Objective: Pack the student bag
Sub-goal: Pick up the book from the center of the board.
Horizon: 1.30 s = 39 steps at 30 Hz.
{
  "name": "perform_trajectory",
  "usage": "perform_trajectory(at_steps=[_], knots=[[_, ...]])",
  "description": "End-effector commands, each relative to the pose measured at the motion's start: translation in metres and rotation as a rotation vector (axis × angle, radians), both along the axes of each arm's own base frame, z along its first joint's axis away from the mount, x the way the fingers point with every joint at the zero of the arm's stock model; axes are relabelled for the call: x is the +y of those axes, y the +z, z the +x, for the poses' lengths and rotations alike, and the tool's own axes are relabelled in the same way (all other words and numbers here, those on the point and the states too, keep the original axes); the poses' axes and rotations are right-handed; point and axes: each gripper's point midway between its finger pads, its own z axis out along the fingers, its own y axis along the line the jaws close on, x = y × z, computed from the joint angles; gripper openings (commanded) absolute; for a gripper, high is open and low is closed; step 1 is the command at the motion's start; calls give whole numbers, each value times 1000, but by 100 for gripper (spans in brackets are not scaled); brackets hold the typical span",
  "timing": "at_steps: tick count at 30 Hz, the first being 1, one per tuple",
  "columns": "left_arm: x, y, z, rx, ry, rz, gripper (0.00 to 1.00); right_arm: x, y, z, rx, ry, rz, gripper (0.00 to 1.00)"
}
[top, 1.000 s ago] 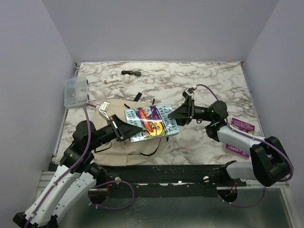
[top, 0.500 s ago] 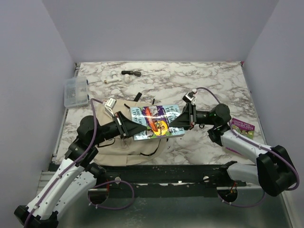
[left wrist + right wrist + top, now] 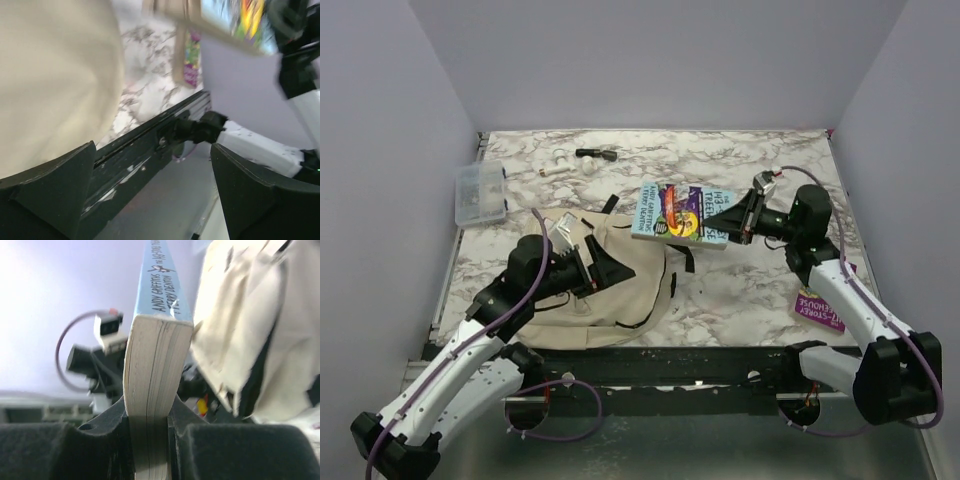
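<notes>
Right hand (image 3: 730, 221) pinches a paperback (image 3: 677, 212) by its edge, aloft for packing. The student bag (image 3: 620, 302) lies slumped on the bench (image 3: 745, 290), near-left, where the left hand (image 3: 617, 270), spread and empty, hovers over it, seemingly to open it.

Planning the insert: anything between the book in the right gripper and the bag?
Nothing visible between them. The book, clamped in the right gripper, hangs by the bag's far right corner. The open left gripper sits over the bag's middle and might crowd the way in.
</notes>
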Motion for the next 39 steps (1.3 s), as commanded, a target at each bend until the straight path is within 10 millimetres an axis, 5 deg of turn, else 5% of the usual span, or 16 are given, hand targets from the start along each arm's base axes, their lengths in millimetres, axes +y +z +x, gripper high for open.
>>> perform_trajectory(at_steps=[1, 7, 17, 24, 30, 34, 39], knots=[[-1, -31, -3, -6, -11, 216, 98, -38, -28, 23, -51, -188, -394, 1], [-28, -46, -1, -35, -102, 438, 97, -97, -21, 32, -131, -425, -758, 0], [-63, -66, 30, -119, -201, 735, 90, -121, -19, 5, -115, -466, -878, 1], [-72, -101, 46, -87, -242, 904, 74, -97, -21, -11, -95, -372, -752, 1], [-57, -116, 61, -109, -191, 1022, 44, -67, -37, -22, -43, -219, -595, 1], [-52, -95, 64, -156, -149, 998, 12, -64, -41, -26, -35, -183, -591, 1], [-37, -52, 63, -250, -40, 877, 0, -45, -33, -44, -13, -47, -454, 0]])
